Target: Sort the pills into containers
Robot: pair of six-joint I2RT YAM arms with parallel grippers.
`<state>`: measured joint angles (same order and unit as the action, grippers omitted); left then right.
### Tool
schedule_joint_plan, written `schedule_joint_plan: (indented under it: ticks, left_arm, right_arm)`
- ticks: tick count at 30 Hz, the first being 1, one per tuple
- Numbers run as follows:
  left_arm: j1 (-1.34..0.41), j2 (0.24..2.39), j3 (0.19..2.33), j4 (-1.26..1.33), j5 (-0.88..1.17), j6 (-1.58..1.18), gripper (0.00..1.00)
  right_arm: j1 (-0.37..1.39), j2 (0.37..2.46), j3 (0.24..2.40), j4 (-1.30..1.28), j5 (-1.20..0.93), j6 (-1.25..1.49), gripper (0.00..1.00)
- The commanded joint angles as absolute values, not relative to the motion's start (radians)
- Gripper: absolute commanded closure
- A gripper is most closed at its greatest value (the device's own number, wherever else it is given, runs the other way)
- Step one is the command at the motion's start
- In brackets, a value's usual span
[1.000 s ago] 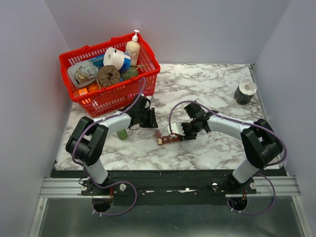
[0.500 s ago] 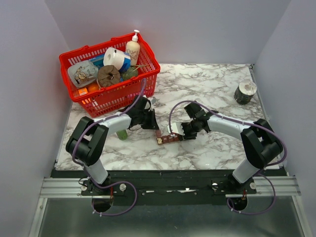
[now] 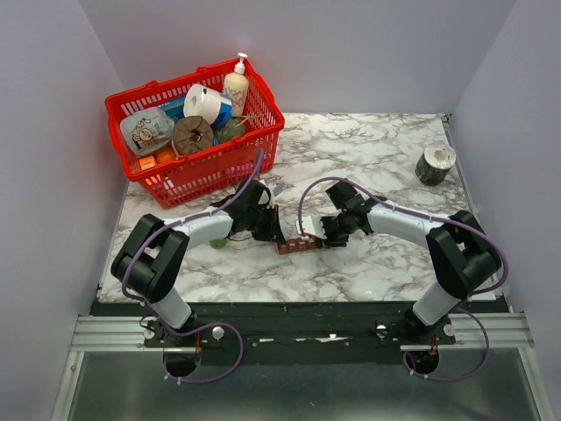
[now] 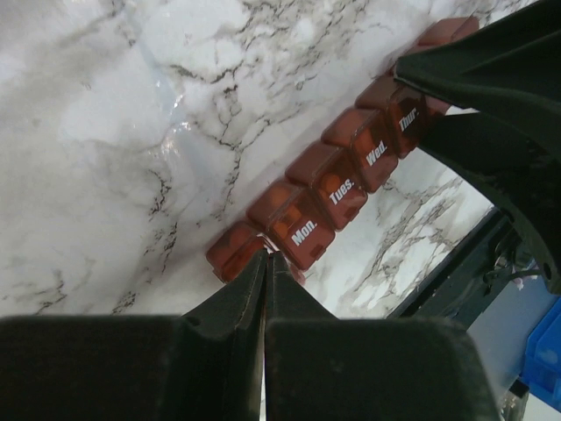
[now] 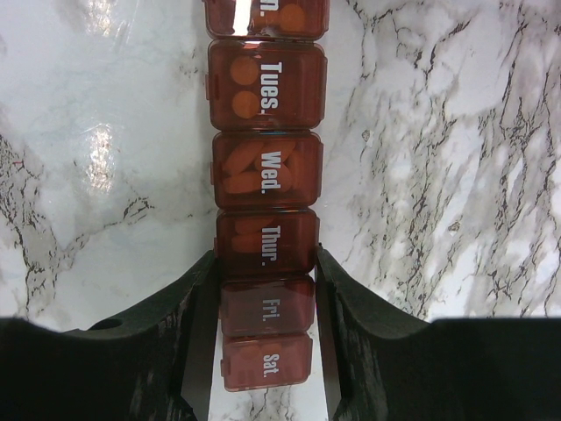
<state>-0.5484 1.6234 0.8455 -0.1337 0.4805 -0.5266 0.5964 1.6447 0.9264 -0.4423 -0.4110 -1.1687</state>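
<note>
I see the containers [image 5: 266, 171] mid-table [image 3: 368, 149], with the right pincer [image 5: 266, 272] clamped across the Thur/Fri sides. Left pincer [image 4: 265, 263] is fully closed, tips at the strip's opposite end. Basket [image 3: 219, 162] sits close behind the left arm; there's bare marble far-right.

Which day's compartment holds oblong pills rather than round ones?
In the pill organizer, the Wed. compartment: its pills are elongated, whereas the neighbouring Tues. compartment shows two round ones.
</note>
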Motion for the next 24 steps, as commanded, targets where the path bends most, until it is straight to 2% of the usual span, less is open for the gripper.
schedule_joint_plan:
  ticks: [1,9,24]
  left_arm:
    - [-0.557,1.626,0.819,-0.178,0.476,-0.514,0.92]
    - [-0.56,1.651,0.839,-0.225,0.42,-0.485,0.92]
    - [-0.561,1.563,0.909,-0.262,0.46,-0.476,0.91]
  right_arm:
    - [0.601,1.694,0.92,-0.46,-0.367,-1.151,0.74]
    - [0.601,1.703,0.931,-0.46,-0.357,-1.138,0.74]
    - [0.601,1.712,0.93,-0.46,-0.36,-1.14,0.74]
